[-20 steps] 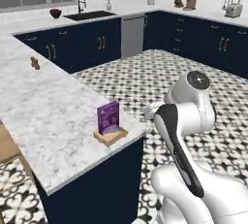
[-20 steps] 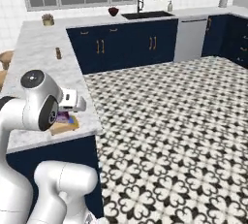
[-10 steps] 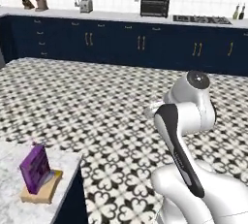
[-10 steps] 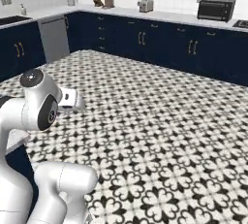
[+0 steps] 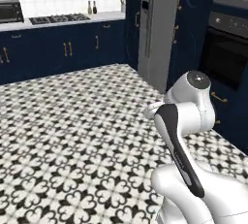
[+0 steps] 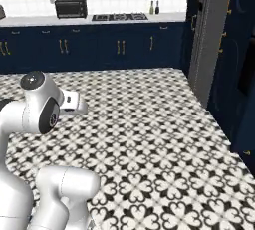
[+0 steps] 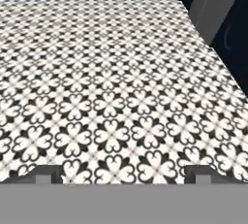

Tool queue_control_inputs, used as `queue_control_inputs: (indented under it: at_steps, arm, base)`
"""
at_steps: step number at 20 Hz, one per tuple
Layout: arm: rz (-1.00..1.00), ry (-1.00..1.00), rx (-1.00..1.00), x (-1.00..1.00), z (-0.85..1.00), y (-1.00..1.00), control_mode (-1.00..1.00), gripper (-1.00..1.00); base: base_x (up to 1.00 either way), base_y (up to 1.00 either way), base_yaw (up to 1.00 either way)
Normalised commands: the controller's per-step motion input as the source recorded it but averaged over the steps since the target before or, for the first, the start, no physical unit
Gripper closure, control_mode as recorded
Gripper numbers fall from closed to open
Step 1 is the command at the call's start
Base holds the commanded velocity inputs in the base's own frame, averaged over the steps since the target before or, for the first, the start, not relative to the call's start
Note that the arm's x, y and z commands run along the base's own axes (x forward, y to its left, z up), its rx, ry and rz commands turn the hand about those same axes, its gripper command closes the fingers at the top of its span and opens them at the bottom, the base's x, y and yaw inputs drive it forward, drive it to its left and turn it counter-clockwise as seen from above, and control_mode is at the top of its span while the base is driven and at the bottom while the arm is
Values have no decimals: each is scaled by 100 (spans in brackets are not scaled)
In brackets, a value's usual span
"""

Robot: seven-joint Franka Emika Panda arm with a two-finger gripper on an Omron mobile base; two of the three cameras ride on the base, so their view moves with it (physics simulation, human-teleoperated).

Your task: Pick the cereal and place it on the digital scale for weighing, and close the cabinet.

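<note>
Gripper (image 7: 124, 173) fingers spread wide, holding nothing, over patterned floor (image 7: 111, 82). Left base view adds black oven (image 5: 227, 48) at 2 o'clock; right base view adds toaster oven (image 6: 70, 8) at 11 o'clock. Navy cabinet (image 6: 226, 50), probably the pantry, at 3 o'clock.

oven (image 5: 227, 53): cut by right edge | shelf bottles (image 6: 154, 7): too small

Patterned black-and-white floor (image 5: 72, 136) meets navy counter cabinets (image 6: 99, 47).
</note>
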Motion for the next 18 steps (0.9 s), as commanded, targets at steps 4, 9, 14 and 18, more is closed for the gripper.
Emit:
queue_control_inputs:
  at_steps: [4, 9, 14, 18]
  arm:
    - [0, 0, 0, 0, 0, 0, 100, -100]
    - [0, 0, 0, 0, 0, 0, 100, -100]
    - [0, 0, 0, 0, 0, 0, 100, -100]
    - [0, 0, 0, 0, 0, 0, 100, -100]
  base:
    - [0, 0, -100]
    - [0, 0, -100]
    - [8, 0, -93]
    - [66, 19, -76]
